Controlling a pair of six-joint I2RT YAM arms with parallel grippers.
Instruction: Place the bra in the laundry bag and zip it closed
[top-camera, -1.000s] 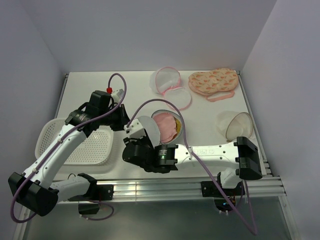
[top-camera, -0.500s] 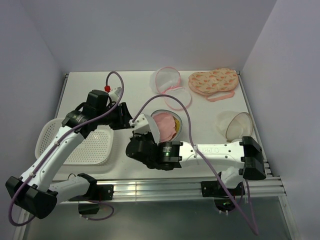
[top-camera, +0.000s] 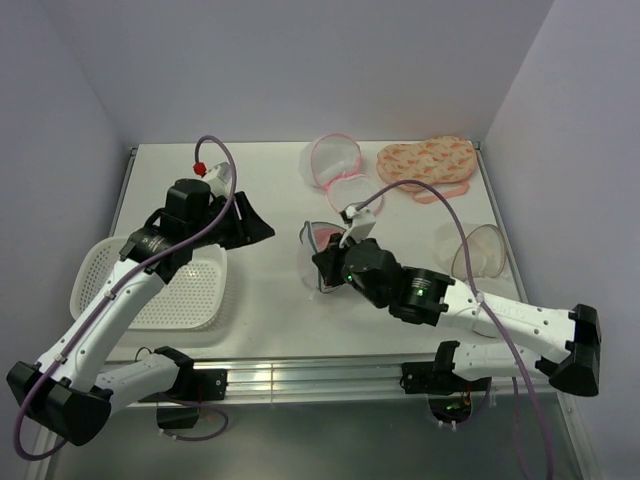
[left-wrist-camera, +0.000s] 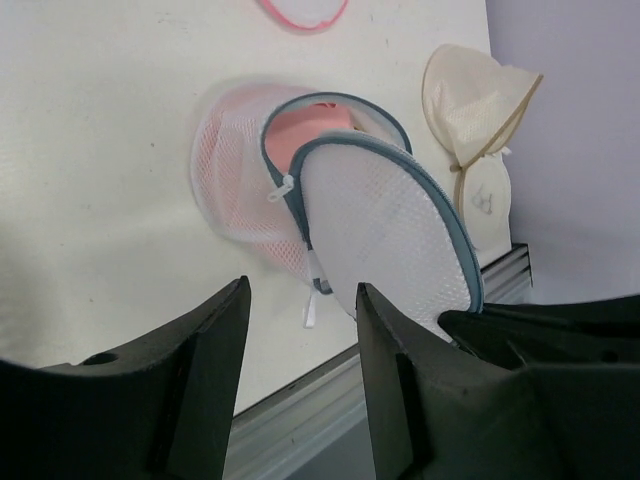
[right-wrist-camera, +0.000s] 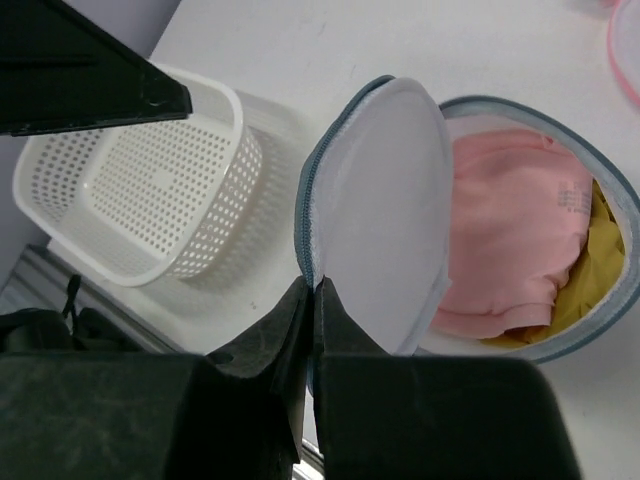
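The laundry bag (top-camera: 308, 262), white mesh with a grey zip rim, lies mid-table with its lid (right-wrist-camera: 385, 200) half raised over the bowl half. Inside lies the pink bra (right-wrist-camera: 510, 240), also seen as the bra (left-wrist-camera: 310, 120) past the rim, with something yellow under it. My right gripper (right-wrist-camera: 314, 285) is shut on the lid's grey rim at its near edge; from above, the right gripper (top-camera: 322, 268) sits at the bag's right side. My left gripper (left-wrist-camera: 302, 295) is open and holds nothing, a little way left of the bag; from above the left gripper (top-camera: 262, 228) points toward it.
A white perforated basket (top-camera: 160, 290) stands at the near left. At the back lie a pink-rimmed mesh bag (top-camera: 340, 170) and a peach patterned padded piece (top-camera: 428, 165). A cream cup-shaped piece (top-camera: 478, 250) sits at the right edge.
My left gripper let go of the bag, opened and rose a little. My right gripper closed on the lid's rim, and the right arm swung round to the bag's right side.
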